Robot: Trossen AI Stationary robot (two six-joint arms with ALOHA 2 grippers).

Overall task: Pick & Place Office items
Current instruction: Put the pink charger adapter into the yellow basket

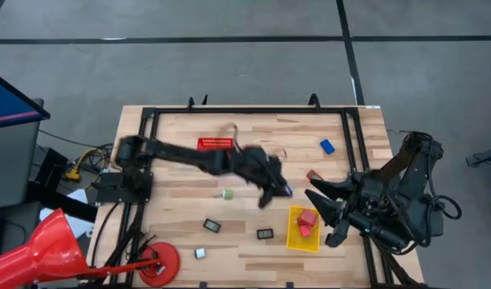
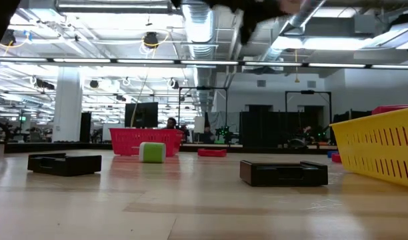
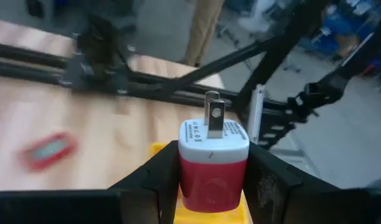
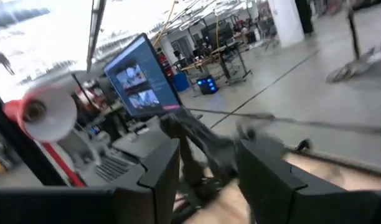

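Table (image 1: pixel 181 205): light wood planks, bordered by a black frame.
Yellow bin (image 1: pixel 292 238): stood on the table's right part.
Red mesh basket (image 1: pixel 215 144): sat near the far edge.
Red desk lamp: stood by the table's left corner.

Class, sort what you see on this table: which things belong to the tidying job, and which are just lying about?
Job:
red charger plug, held in the left claw
yellow bin with red pieces inside
blue block
green block
dark flat pieces

Lying about:
red desk lamp with its red disc base
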